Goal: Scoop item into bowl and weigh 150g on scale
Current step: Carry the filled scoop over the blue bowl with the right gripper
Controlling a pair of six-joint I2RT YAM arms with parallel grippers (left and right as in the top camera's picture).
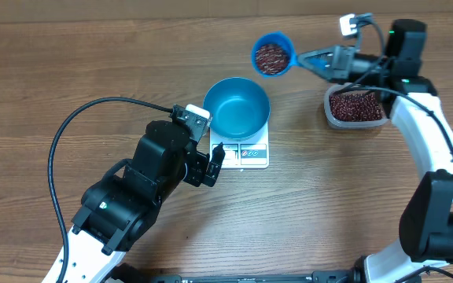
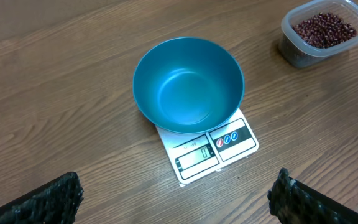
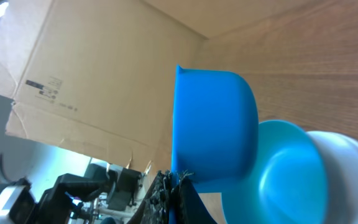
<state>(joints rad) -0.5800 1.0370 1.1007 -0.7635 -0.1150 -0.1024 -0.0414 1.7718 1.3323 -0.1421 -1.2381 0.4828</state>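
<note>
The teal bowl (image 1: 236, 108) (image 2: 188, 84) stands with nothing in it on the white scale (image 1: 246, 154) (image 2: 219, 146). A small blue scoop (image 1: 272, 56) filled with the item, dark red-brown beans (image 1: 271, 57), hangs level beyond the bowl's far right rim. My right gripper (image 1: 322, 62) is shut on the scoop's handle. The right wrist view shows the scoop's underside (image 3: 213, 127) above the bowl (image 3: 291, 180), with my right gripper (image 3: 179, 196) pinching the handle. My left gripper (image 1: 215, 163) (image 2: 176, 205) stands open just left of the scale's front, holding nothing.
A clear plastic tub (image 1: 355, 108) (image 2: 325, 31) with more beans sits right of the bowl, under my right arm. A black cable (image 1: 77, 126) loops over the table on the left. A cardboard box (image 3: 92, 81) stands behind the table.
</note>
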